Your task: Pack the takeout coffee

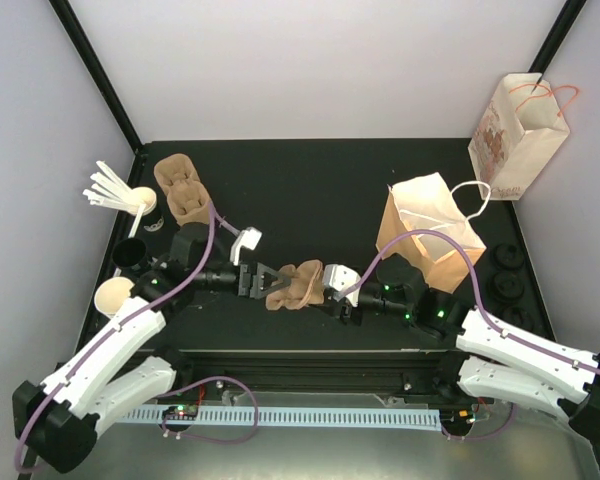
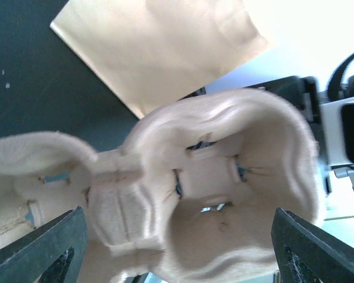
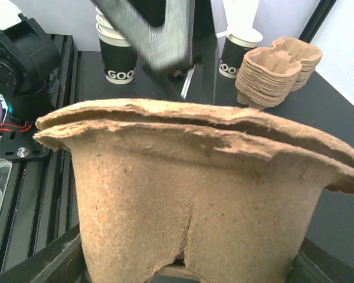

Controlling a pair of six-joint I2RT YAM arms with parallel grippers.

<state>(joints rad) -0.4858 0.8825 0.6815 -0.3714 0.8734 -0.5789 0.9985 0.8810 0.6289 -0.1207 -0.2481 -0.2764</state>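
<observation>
Takeout coffee: the stack of black paper cups stands at the left edge of the table, well apart from both bags and both claws; I can see no lid on it.
Left gripper: released, jaws wide, straddling one end of the pulp cup carrier without pinching it.
Right gripper: grasping the carrier's other end, which hangs above the table on that one grip.
Risk, double tray: the right wrist view shows two nested rims (likely two carriers stuck together), so both could travel on as one.
Risk, drop: a one-sided hold on soft pulp may tilt or slip, and the carrier could fall beside the brown paper bag.
Risk, tear: the wall shows a slit near its bottom, and a harder squeeze could split it.
Writing: "GOO" in white on the black cups, the rest cut off. The printed bag carries a pattern too small to read.
</observation>
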